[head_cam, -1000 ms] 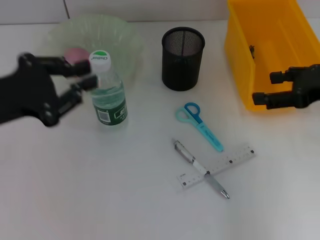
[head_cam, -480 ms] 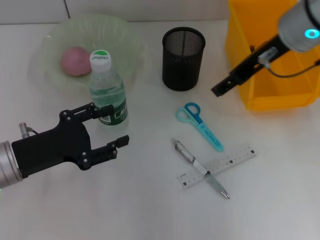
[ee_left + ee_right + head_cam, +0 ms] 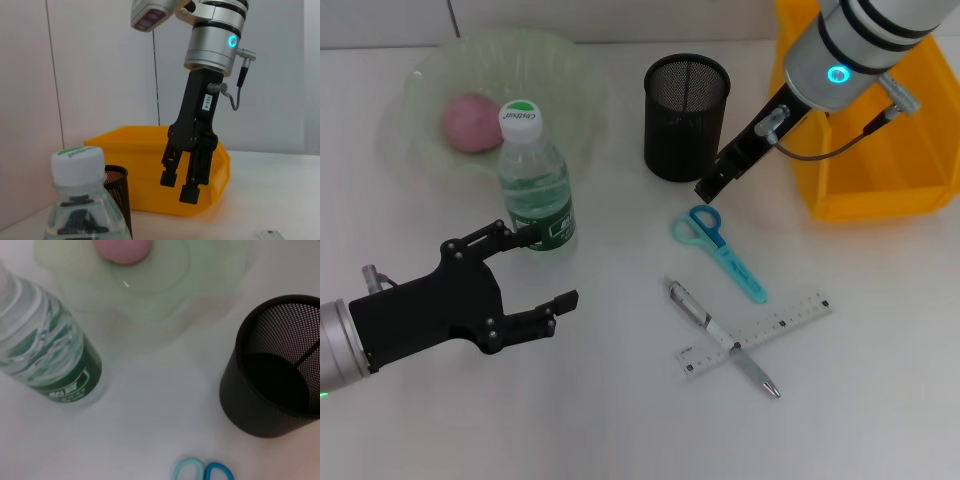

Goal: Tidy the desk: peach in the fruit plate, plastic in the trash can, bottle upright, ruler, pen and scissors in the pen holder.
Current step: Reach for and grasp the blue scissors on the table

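1. Filling the upper right corner of the head view is a yellow plastic bin (image 3: 865, 150), standing on the white desk (image 3: 620, 420).
2. The right arm reaches out of the upper right; its black gripper (image 3: 715, 185) hangs in the centre, between the pen holder and the scissors, fingers wide apart and holding nothing.
3. The left gripper (image 3: 545, 270) sits at the lower left, fingers spread wide and empty, just below the bottle.
4. A pale green fruit plate (image 3: 560, 75) lies at the upper left with a pink peach (image 3: 470, 122) inside it.
5. A clear water bottle (image 3: 535, 185) with a green-topped cap stands upright at the plate's lower edge.
6. A black mesh pen holder (image 3: 686, 117) stands at top centre.
7. Blue scissors (image 3: 720, 250) lie at the centre.
8. A clear ruler (image 3: 780, 325) and a silver pen (image 3: 695, 305) lie crossed at lower centre.
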Robot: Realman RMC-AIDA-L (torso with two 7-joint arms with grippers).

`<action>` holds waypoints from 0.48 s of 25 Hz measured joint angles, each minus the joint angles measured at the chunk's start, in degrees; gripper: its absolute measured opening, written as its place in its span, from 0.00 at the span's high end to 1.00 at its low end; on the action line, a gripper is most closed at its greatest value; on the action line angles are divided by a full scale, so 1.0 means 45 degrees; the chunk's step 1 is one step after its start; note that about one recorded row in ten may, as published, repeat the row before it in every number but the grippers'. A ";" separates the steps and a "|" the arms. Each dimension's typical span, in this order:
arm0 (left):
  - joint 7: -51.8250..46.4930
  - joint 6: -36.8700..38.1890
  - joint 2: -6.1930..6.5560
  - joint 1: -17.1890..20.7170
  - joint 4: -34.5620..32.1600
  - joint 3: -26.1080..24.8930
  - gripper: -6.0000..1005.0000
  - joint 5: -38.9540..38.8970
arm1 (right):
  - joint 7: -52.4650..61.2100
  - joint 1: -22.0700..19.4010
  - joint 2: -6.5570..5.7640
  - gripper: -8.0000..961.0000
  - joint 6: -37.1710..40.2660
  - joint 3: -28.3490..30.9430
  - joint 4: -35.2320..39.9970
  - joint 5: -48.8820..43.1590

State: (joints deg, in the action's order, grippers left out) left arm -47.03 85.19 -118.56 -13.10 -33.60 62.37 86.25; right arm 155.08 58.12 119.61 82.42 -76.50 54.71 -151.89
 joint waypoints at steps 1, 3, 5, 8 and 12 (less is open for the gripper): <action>0.0001 -0.0037 0.0000 -0.0008 0.0011 0.0019 0.16 0.0000 | 0.0195 0.0150 0.0002 0.17 -0.0381 -0.0148 -0.0407 -0.0001; 0.0009 -0.0054 0.0000 -0.0018 0.0062 0.0038 0.16 0.0004 | 0.0252 0.0236 0.0007 0.19 -0.0488 -0.0193 -0.0594 0.0000; 0.0021 -0.0061 0.0000 -0.0040 0.0153 0.0041 0.16 0.0009 | 0.0454 0.0471 0.0017 0.22 -0.0771 -0.0290 -0.1094 0.0006; 0.0021 -0.0064 0.0000 -0.0056 0.0185 0.0046 0.16 0.0020 | 0.0692 0.0731 0.0028 0.26 -0.1005 -0.0348 -0.1685 0.0069; -0.0047 -0.0034 -0.0004 -0.0042 0.0195 0.0047 0.16 0.0097 | 0.0926 0.1029 0.0063 0.34 -0.1117 -0.0363 -0.2351 0.0352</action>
State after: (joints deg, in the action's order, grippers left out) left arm -47.24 85.04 -118.58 -13.29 -32.72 62.58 86.69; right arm 159.24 62.75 119.89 77.40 -78.13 44.13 -150.31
